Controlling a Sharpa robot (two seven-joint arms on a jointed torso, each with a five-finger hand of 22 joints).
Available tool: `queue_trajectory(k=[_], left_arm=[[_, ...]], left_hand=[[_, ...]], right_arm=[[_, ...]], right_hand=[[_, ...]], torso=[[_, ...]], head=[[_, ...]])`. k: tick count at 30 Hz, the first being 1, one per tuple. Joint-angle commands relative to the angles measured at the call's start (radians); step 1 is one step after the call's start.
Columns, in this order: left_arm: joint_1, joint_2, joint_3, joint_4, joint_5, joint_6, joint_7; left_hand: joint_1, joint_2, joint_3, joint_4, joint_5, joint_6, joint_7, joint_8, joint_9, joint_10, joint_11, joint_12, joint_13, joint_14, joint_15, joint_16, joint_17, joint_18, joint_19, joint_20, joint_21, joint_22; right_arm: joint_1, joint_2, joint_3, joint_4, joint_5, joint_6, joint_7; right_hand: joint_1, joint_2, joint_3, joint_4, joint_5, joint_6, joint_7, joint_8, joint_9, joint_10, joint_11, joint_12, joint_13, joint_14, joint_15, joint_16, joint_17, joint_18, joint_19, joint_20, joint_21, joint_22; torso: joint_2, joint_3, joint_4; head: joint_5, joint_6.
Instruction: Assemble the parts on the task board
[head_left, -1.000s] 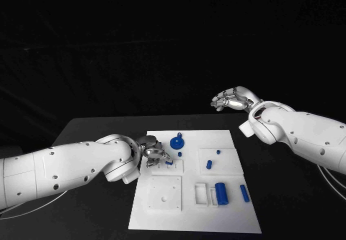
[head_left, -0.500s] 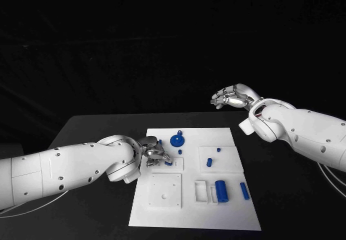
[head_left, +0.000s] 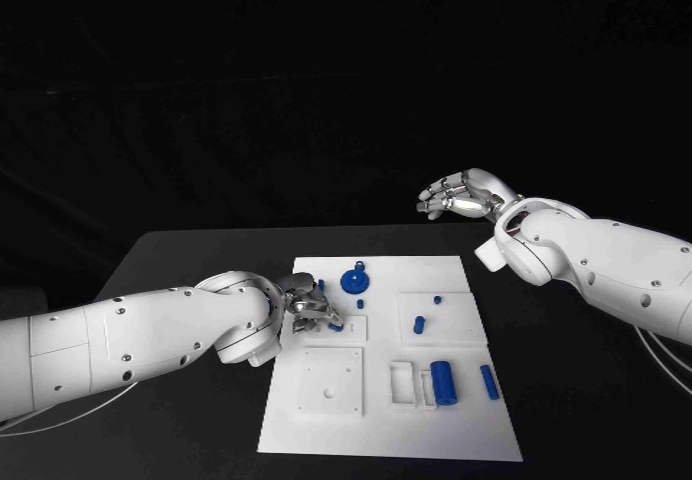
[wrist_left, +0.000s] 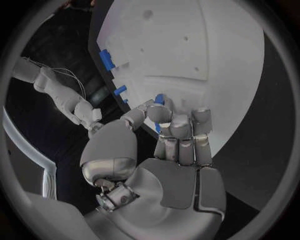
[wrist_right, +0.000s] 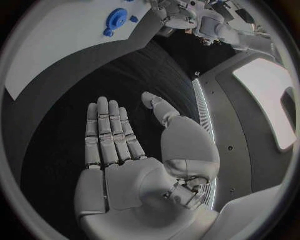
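The white task board (head_left: 387, 425) lies in the middle of the black table. My left hand (head_left: 306, 304) is over the board's left edge, fingers curled around a small blue part (wrist_left: 160, 99) pinched against the thumb. On the board sit a blue disc with a knob (head_left: 355, 286), short blue pegs (head_left: 418, 324), a blue cylinder (head_left: 443, 384) and a blue bar (head_left: 489, 383). My right hand (head_left: 459, 196) hangs high beyond the board's far right corner, fingers together and slightly curled, holding nothing.
A raised white square plate (head_left: 332, 381) and a white slotted block (head_left: 402, 385) stand on the board's near half. Bare black table (head_left: 188, 260) surrounds the board. My left forearm (head_left: 144, 335) stretches across the table's left side.
The right hand's fingers have stayed slightly curled. The left hand has stayed at the board's left edge with the blue part.
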Motion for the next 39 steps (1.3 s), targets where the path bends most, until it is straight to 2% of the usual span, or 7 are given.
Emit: queue_trajectory(k=[1, 10, 19, 20, 21, 24, 39], left_arm=[[0.000, 0.002, 0.000, 0.001, -0.021, -0.004, -0.008], [-0.001, 0.004, 0.000, -0.005, -0.030, -0.002, -0.014], [-0.002, 0.003, 0.000, -0.002, -0.030, 0.035, -0.015], [-0.002, 0.003, 0.000, -0.002, -0.030, 0.040, -0.015], [-0.002, 0.004, 0.000, -0.002, -0.030, 0.043, -0.016], [-0.002, 0.004, 0.000, 0.000, -0.030, 0.053, -0.019], [-0.003, 0.004, 0.000, 0.002, -0.042, 0.060, -0.017]], left_hand=[[-0.003, 0.010, 0.004, -0.003, 0.006, 0.172, -0.096, 0.001, 0.258, -0.024, -0.026, 0.003, -0.001, 0.048, -0.052, 0.006, -0.001, 0.009, 0.009, -0.115, 0.007, 0.001], [-0.006, 0.012, 0.004, 0.000, 0.006, 0.173, -0.096, 0.000, 0.259, -0.026, -0.026, 0.008, -0.004, 0.047, -0.052, 0.008, -0.003, 0.010, 0.009, -0.115, 0.008, 0.002], [-0.007, 0.010, 0.005, -0.004, 0.010, 0.175, -0.097, 0.000, 0.261, -0.026, -0.026, 0.015, -0.006, 0.047, -0.053, 0.013, -0.005, 0.011, 0.009, -0.115, 0.011, 0.004], [-0.007, 0.008, 0.006, -0.006, 0.022, 0.176, -0.097, 0.000, 0.262, -0.027, -0.026, 0.020, -0.008, 0.047, -0.053, 0.015, -0.006, 0.012, 0.009, -0.115, 0.012, 0.005], [-0.007, 0.004, 0.007, -0.010, 0.051, 0.178, -0.097, 0.000, 0.264, -0.028, -0.027, 0.025, -0.011, 0.046, -0.054, 0.019, -0.007, 0.012, 0.009, -0.115, 0.014, 0.006], [-0.008, 0.003, 0.005, -0.013, 0.058, 0.179, -0.098, 0.000, 0.265, -0.030, -0.027, 0.029, -0.013, 0.046, -0.054, 0.021, -0.009, 0.013, 0.010, -0.115, 0.015, 0.007], [-0.017, 0.004, -0.004, -0.008, 0.039, 0.187, -0.100, 0.000, 0.269, -0.033, -0.029, 0.048, -0.023, 0.046, -0.055, 0.033, -0.015, 0.015, 0.011, -0.114, 0.018, 0.009]], right_arm=[[0.001, 0.000, 0.001, 0.004, -0.025, 0.012, 0.010], [0.001, 0.000, 0.001, 0.010, -0.030, 0.012, 0.011], [0.001, 0.001, 0.001, 0.010, -0.030, 0.015, 0.010], [0.001, 0.001, 0.001, 0.011, -0.030, 0.015, 0.010], [0.001, 0.001, 0.001, 0.012, -0.031, 0.015, 0.010], [0.000, 0.001, 0.001, 0.016, -0.031, 0.017, 0.009], [0.000, 0.004, 0.001, 0.019, -0.031, 0.018, 0.008]], right_hand=[[0.014, 0.001, -0.008, 0.000, -0.010, 0.005, 0.001, 0.005, -0.002, 0.003, 0.006, -0.006, -0.005, -0.004, 0.007, -0.007, -0.002, 0.005, -0.008, 0.002, -0.007, -0.002], [0.016, 0.001, -0.013, 0.001, -0.013, 0.005, 0.001, 0.006, -0.006, 0.000, 0.009, -0.011, -0.016, -0.009, 0.010, -0.012, -0.006, 0.005, -0.015, 0.006, -0.013, -0.005], [0.017, 0.002, -0.015, 0.001, -0.012, 0.006, 0.001, 0.007, -0.007, 0.000, 0.010, -0.012, -0.020, -0.010, 0.010, -0.013, -0.006, 0.006, -0.016, 0.007, -0.014, -0.005], [0.018, 0.002, -0.015, 0.001, -0.012, 0.006, 0.001, 0.007, -0.007, 0.000, 0.010, -0.012, -0.020, -0.010, 0.010, -0.013, -0.006, 0.006, -0.016, 0.007, -0.014, -0.005], [0.018, 0.002, -0.015, 0.001, -0.011, 0.006, 0.001, 0.007, -0.007, 0.000, 0.010, -0.012, -0.021, -0.010, 0.010, -0.013, -0.006, 0.006, -0.016, 0.007, -0.014, -0.005], [0.019, 0.002, -0.015, 0.001, -0.009, 0.006, 0.001, 0.007, -0.008, 0.000, 0.010, -0.013, -0.023, -0.010, 0.010, -0.014, -0.007, 0.006, -0.017, 0.008, -0.015, -0.006], [0.020, 0.003, -0.017, 0.001, -0.001, 0.006, 0.001, 0.007, -0.012, -0.001, 0.011, -0.015, -0.032, -0.011, 0.011, -0.017, -0.009, 0.008, -0.021, 0.011, -0.019, -0.008]], torso=[[0.000, 0.0008, -0.0001], [-0.001, 0.0011, -0.0004], [0.000, 0.0008, -0.0001], [0.000, 0.0009, 0.0000], [0.000, 0.0009, -0.0001], [0.000, 0.0006, -0.0002], [0.000, 0.0003, 0.0002]], head=[[0.000, -0.005], [0.002, -0.003], [0.004, -0.002], [0.004, -0.002], [0.004, -0.003], [0.004, -0.004], [0.004, -0.004]])
